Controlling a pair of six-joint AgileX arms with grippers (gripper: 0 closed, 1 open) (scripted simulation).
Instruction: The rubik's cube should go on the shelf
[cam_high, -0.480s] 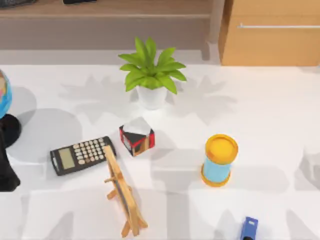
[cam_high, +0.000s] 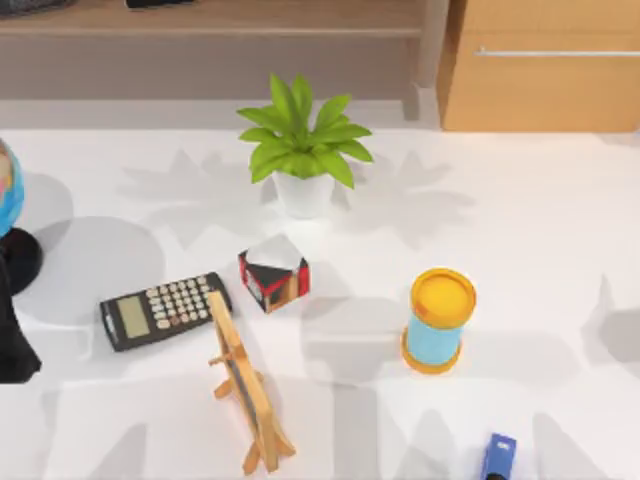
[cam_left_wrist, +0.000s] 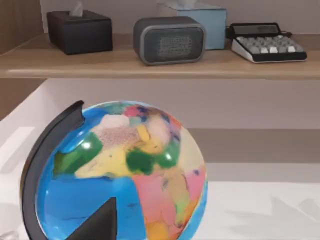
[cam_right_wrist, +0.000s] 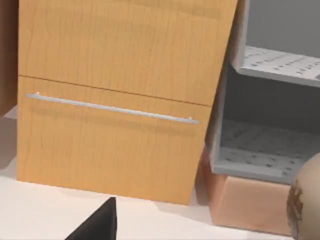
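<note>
Light-brown wood forms the shelf (cam_high: 300, 15), running along the top of the top view, with a bare stretch towards its right end; the left wrist view shows it (cam_left_wrist: 125, 67) carrying a black box (cam_left_wrist: 80, 31), a grey speaker (cam_left_wrist: 169, 40) and a calculator (cam_left_wrist: 267, 42). The rubik's cube at centre frame on the counter (cam_high: 520, 200) is the black, red and white one (cam_high: 273, 272). The left hand (cam_left_wrist: 97, 225) sits close before a globe (cam_left_wrist: 122, 172); the right hand (cam_right_wrist: 95, 225) faces a drawer unit (cam_right_wrist: 115, 100). I cannot tell whether either is apart or together. Judgement: the rubik's cube should be light, rigid plastic with slick faces and layers liable to twist, so grip two opposite flat faces squarely across the middle, never corners.
</note>
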